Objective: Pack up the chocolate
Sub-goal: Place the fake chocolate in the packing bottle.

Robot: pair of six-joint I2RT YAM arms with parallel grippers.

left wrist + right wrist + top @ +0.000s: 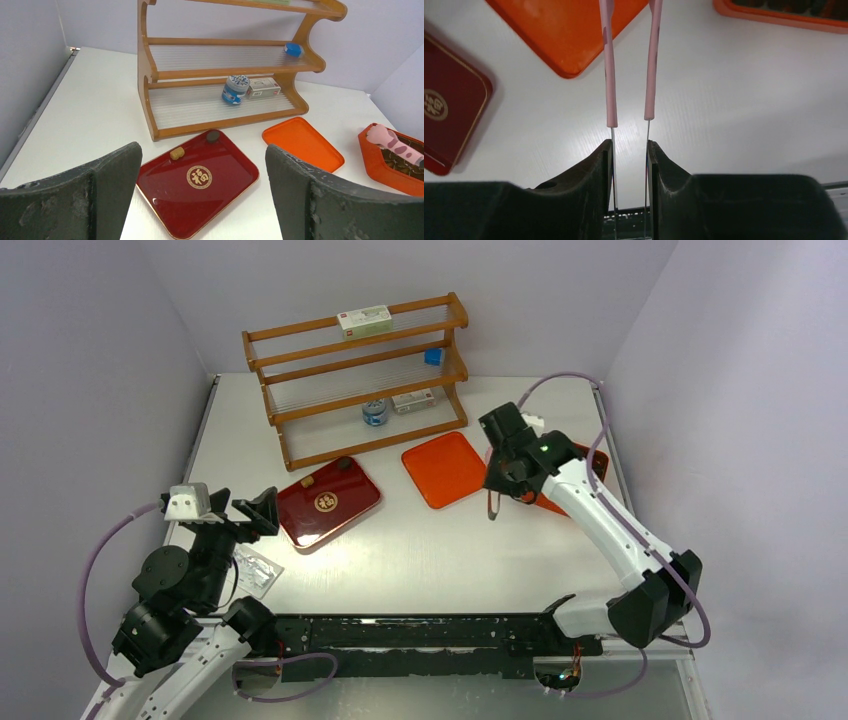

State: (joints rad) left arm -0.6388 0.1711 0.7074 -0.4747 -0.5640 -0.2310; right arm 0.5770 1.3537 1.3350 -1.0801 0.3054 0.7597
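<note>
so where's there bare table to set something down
Widest bare strip: table between the red tray, orange lid and the black base rail. Also bare left of the rack. Crowded far right, round the orange box and the tongs.

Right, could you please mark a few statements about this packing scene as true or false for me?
1. The left pincer stands open and empty. True.
2. The right pincer grips the pink tongs. True.
3. The dark red tray holds nothing. False: a light brown chocolate and a dark chocolate lie near its far edge.
4. The flat orange tray sits on the wooden rack. False: it lies on the table, in front of the rack.
</note>
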